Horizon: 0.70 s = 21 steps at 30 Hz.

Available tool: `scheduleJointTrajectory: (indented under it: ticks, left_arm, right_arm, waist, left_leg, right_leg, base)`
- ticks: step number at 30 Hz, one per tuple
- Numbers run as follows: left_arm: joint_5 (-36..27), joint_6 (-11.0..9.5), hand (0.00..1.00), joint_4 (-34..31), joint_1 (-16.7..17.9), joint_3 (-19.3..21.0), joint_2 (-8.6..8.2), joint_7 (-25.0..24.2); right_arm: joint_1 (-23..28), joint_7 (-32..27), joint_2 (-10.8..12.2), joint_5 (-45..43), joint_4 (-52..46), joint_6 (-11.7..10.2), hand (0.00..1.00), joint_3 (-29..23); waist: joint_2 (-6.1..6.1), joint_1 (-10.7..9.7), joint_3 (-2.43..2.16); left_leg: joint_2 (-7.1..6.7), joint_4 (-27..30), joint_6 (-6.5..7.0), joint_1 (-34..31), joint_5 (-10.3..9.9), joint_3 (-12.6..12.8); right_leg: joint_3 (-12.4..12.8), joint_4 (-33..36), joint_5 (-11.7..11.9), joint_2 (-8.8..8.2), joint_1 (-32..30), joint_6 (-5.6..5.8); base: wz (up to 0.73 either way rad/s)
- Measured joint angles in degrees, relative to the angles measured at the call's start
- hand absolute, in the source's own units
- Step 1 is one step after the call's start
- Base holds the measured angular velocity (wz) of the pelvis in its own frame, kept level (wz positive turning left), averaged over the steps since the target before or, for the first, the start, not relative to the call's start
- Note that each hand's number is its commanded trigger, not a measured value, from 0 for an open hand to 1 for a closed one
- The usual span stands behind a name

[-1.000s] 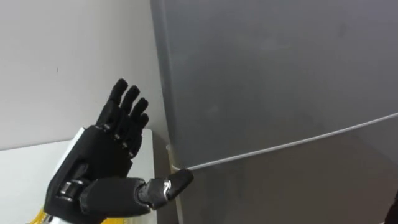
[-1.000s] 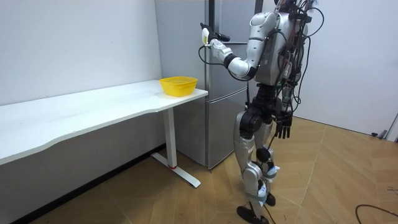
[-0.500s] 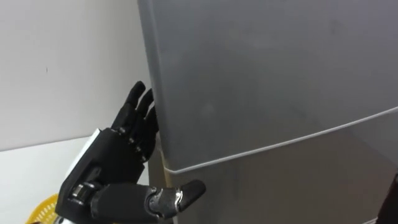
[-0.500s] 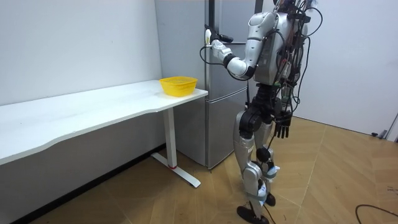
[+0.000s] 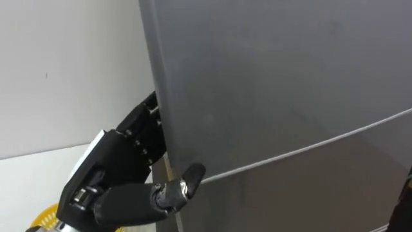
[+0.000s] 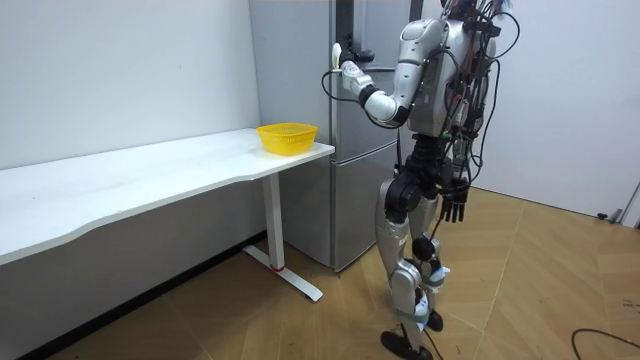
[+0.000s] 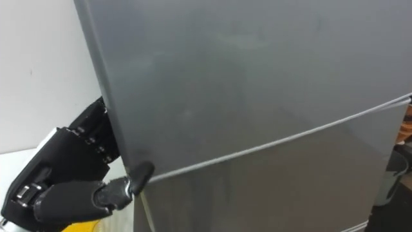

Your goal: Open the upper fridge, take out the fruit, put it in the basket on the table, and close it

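In front of the fridge (image 6: 295, 90): that's where I've got the robot standing, upright, with the white tabletop's (image 6: 150, 175) end just on the room view's left of it.
Upper door (image 5: 277, 84): the thing I'm after, and from here it looks slightly open, its left edge standing out from the lower door (image 5: 309, 187) along the pale seam between them.
Left hand (image 5: 122, 174): raised to the upper door's left edge, just above that seam. The thumb lies across the front corner, touching the door.
Left fingers: they go out of sight behind the door's edge, so I can't tell whether they're curled on it or straight.
Right hand (image 6: 456, 205): hanging down beside the thigh in the room view. It's tiny there, but the fingers look relaxed and point down, holding nothing.
Yellow basket (image 6: 287, 137): sitting on the tabletop at the end nearest the fridge. Its rim peeks in at the bottom left of the eye views, below the left hand.
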Motion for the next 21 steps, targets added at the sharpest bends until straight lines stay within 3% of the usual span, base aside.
scheduleJointTrajectory:
  ticks: [2,7,15,21]
  left_arm:
    - [0.08,0.01,0.0,0.02,-0.04,-0.13,-0.12,1.52]
    - [-0.09,0.01,0.0,-0.01,-0.06,-0.05,-0.1,2.11]
    - [-0.11,0.01,0.0,-0.32,-0.77,-2.35,1.6,-1.6]
    - [-0.14,0.01,0.0,-0.32,-1.04,-2.86,1.73,-3.52]
  right_arm:
    - [-0.27,0.01,-0.09,-0.01,0.01,0.02,0.0,0.0]
    - [-0.38,0.07,-0.37,0.04,0.06,0.02,0.0,0.0]
    - [-1.03,-0.52,-0.55,0.25,0.18,-0.05,0.0,0.07]
    - [-1.01,-0.47,-0.55,0.47,0.17,0.03,0.0,0.16]
  waist:
    - [0.07,-0.1,-0.02]
    - [0.13,-0.09,-0.05]
    - [-0.05,-0.15,0.03]
    - [0.0,-0.17,-0.01]
  left_leg:
    - [0.02,0.0,0.0,-0.04,0.0,0.0]
    - [0.07,0.0,0.0,-0.05,0.0,-0.06]
    - [0.01,-0.01,0.0,0.45,0.0,-0.07]
    - [0.07,-0.01,0.0,0.58,0.0,-0.01]
  right_leg:
    - [-0.16,0.0,0.0,-0.01,-0.08,0.0]
    - [-0.2,-0.11,0.01,0.05,-0.03,-0.01]
    - [-0.29,-0.83,0.04,0.01,0.96,0.0]
    - [-0.29,-0.82,0.08,0.05,0.92,-0.08]
  base:
    - [0.03]
    - [0.0]
    - [0.0]
    - [-0.01]
